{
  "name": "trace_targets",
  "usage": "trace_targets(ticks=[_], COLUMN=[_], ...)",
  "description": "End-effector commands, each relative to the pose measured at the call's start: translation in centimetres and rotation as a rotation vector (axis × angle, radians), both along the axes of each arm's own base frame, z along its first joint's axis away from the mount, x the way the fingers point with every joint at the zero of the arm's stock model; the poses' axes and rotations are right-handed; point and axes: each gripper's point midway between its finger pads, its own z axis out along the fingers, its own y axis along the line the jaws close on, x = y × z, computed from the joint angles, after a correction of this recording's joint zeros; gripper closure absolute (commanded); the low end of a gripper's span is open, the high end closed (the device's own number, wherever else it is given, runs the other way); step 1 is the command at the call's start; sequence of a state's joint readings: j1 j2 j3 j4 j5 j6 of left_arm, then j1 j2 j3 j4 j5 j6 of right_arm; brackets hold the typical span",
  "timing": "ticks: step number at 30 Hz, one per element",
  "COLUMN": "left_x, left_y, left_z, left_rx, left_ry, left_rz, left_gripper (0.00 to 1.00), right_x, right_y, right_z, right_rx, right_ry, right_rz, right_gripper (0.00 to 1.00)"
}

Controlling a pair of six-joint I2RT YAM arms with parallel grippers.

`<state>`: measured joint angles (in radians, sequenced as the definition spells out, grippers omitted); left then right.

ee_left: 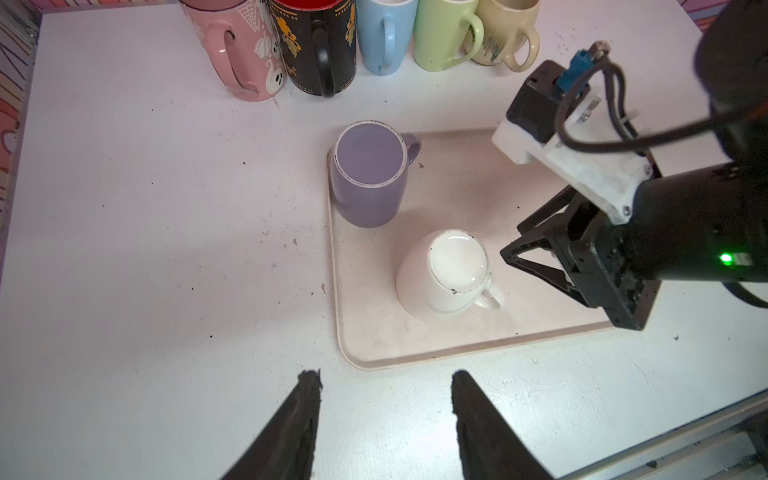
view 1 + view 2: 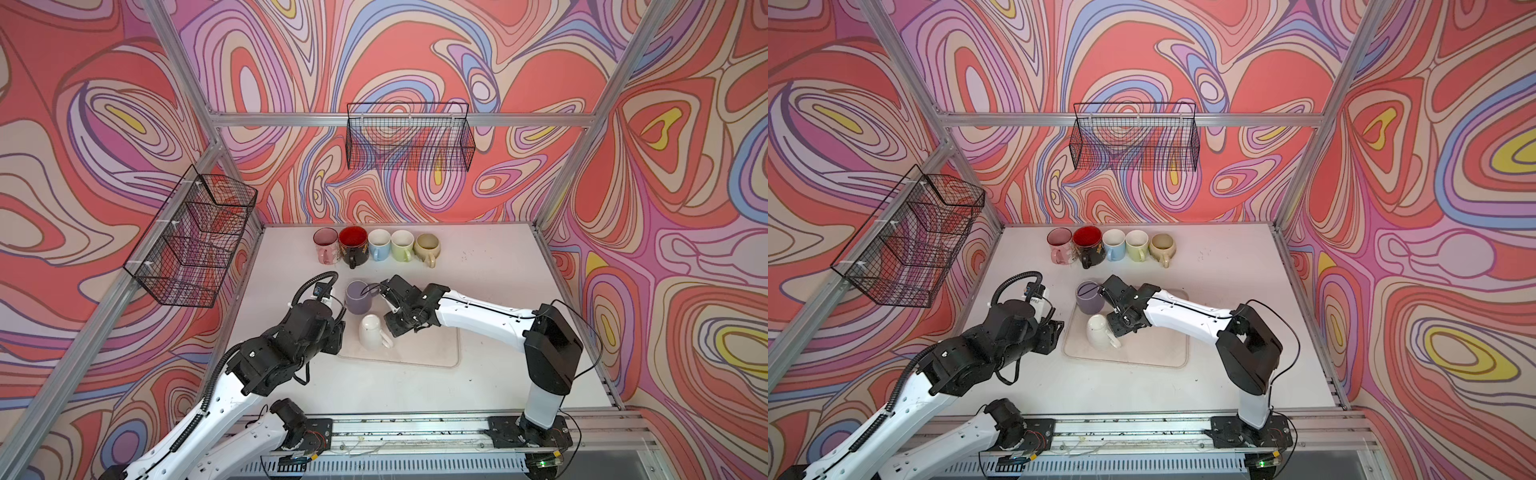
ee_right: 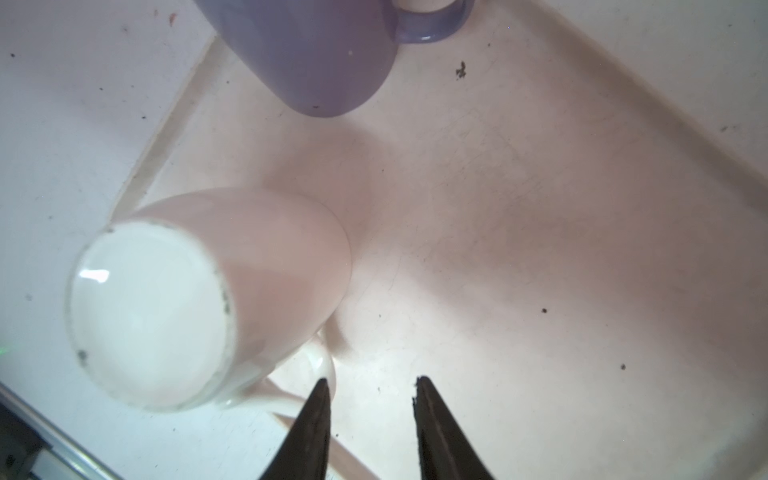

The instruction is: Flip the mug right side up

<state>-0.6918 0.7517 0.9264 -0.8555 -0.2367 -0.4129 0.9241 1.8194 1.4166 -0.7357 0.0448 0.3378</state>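
A white mug (image 2: 372, 330) (image 2: 1100, 332) stands upside down, base up, on a beige mat (image 2: 424, 349). Its handle points toward my right gripper (image 3: 372, 380). That gripper is open a little and hovers low over the mat just beside the handle. One fingertip (image 3: 322, 386) is at the handle's outer edge, and nothing lies between the jaws. A purple mug (image 2: 358, 297) (image 1: 368, 183) stands mouth up on the mat's far left corner. My left gripper (image 1: 386, 374) is open and empty above the bare table, just in front of the mat's near left corner.
Several mugs stand upright in a row at the back, from a pink one (image 2: 325, 245) to a beige one (image 2: 428, 247). A wire basket (image 2: 409, 139) hangs on the back wall and another basket (image 2: 195, 237) on the left wall. The right arm reaches across the mat.
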Motion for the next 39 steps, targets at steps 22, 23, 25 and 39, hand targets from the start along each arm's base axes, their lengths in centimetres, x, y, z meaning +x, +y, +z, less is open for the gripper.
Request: trace_targets(ticks=[22,23,25,39], left_x=[-0.4,-0.4,-0.4,-0.3], left_y=[2.5,2.5,2.5,2.4], left_z=[2.0,2.0,2.0,1.9], left_rx=[-0.046,-0.045,-0.046,-0.041], left_ry=[-0.113,-0.113,-0.112,-0.107], left_rz=[0.082,0.082,0.083,0.079], left_gripper=[0.2,0.2,0.2,0.2], right_x=[-2.1,-2.1,-2.0,-1.5], right_y=[3.3,3.4,3.6,3.8], right_z=[-2.2,-2.4,-2.6,-3.6], right_rx=[-0.132,-0.136,-0.141,-0.163], right_ry=[0.022,0.024,0.028,0.026], right_rz=[0.176,0.177,0.181,0.182], right_gripper=[0.61,0.62,0.64,1.0])
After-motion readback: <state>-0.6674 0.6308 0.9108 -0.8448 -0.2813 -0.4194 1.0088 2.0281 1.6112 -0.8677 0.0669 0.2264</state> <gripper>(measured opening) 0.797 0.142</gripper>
